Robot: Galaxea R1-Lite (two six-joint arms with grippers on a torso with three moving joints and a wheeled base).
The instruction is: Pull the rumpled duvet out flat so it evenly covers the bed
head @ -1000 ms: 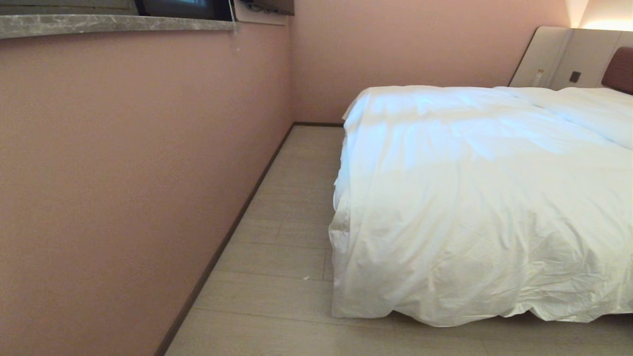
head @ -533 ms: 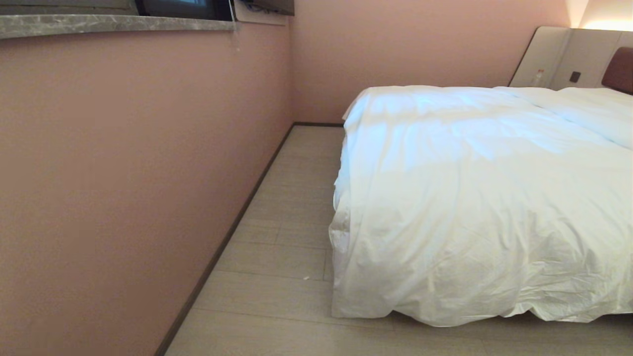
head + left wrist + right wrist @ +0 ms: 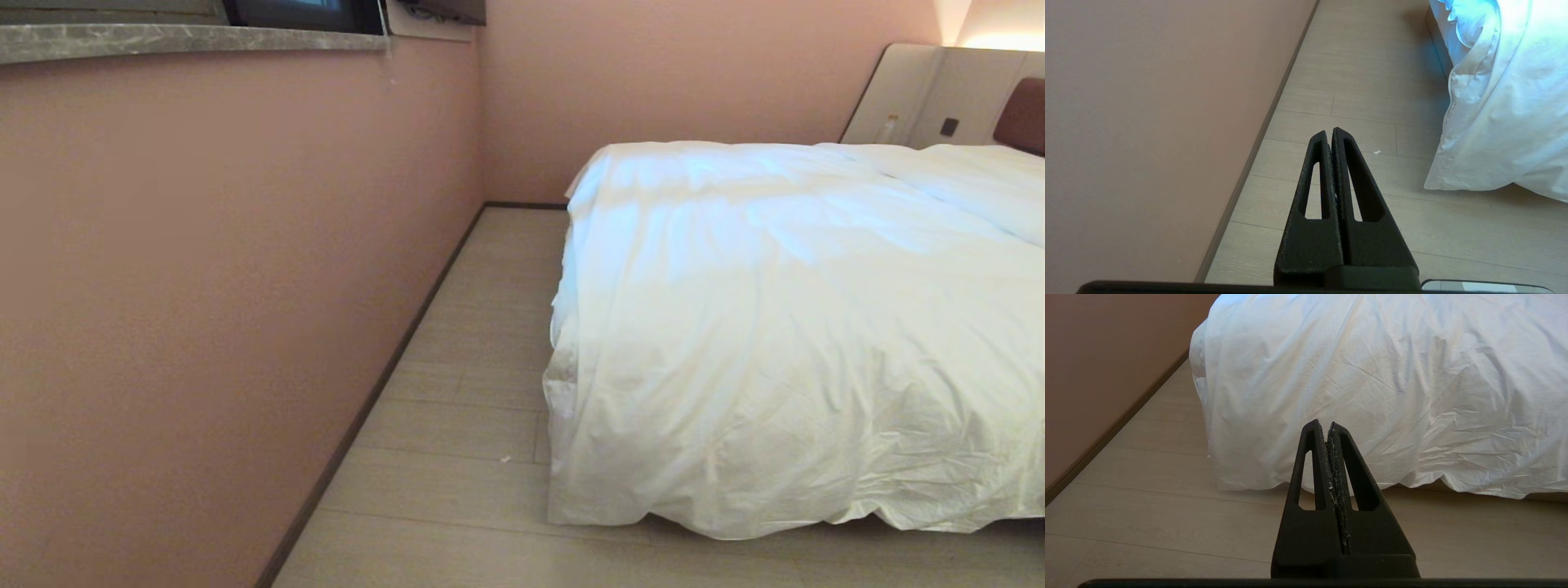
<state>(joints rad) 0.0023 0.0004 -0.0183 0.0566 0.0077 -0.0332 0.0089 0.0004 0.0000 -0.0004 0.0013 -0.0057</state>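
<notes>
Beyond head view, left tool [image 3: 1329, 132] clenched empty above floor [image 3: 1372, 73], right tool [image 3: 1323, 425] clenched empty facing duvet [image 3: 1372, 375]

The right gripper [image 3: 1327, 425], fingers pressed together and holding nothing, hangs above the pale wood floor [image 3: 1147, 522], pointing at the wrinkled white duvet [image 3: 1372, 375], whose hem reaches the floor beside a pink wall [image 3: 1106, 355].

Head view: set high, angled down along the bed [image 3: 939, 90] from its foot corner | left wrist view: held low, faced along floor [image 3: 1363, 81] beside wall [image 3: 1147, 122] | right wrist view: held low, faced at duvet [image 3: 1372, 375] | shared: duvet's corner.
</notes>
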